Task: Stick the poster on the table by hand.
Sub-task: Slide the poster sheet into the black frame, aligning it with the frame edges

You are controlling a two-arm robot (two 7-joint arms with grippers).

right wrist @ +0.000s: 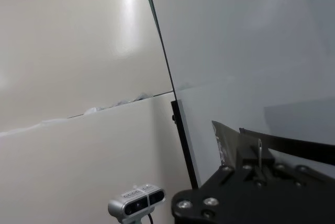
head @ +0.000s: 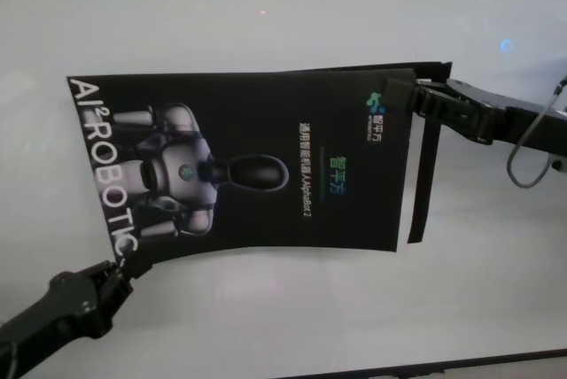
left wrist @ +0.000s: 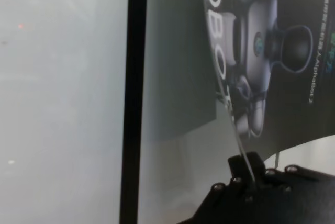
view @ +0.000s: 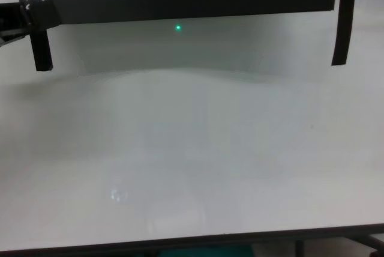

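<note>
My left hand [head: 122, 266] pinches the poster [head: 257, 162] at its near left corner, just by the last letters of the big white word; the left wrist view shows the sheet's thin edge caught between my fingers. The poster hangs spread over the bench [head: 266, 326], not yet lying flat: its near edge bows, and in the chest view it casts a soft shadow on the white surface below. Its long axis runs left to right between my two hands, the robot picture's head pointing right and the big lettering running along the left short edge. A thin black strip [head: 423, 180] lies on the bench by the right end. My right hand [head: 416, 96] is clamped on the far right corner.

I judge this the carrying and lining-up step, with sticking not begun. The next move, I think, calls for lowering both corners evenly, keeping the sheet taut so it lands without a wrinkle, then pressing it down
</note>
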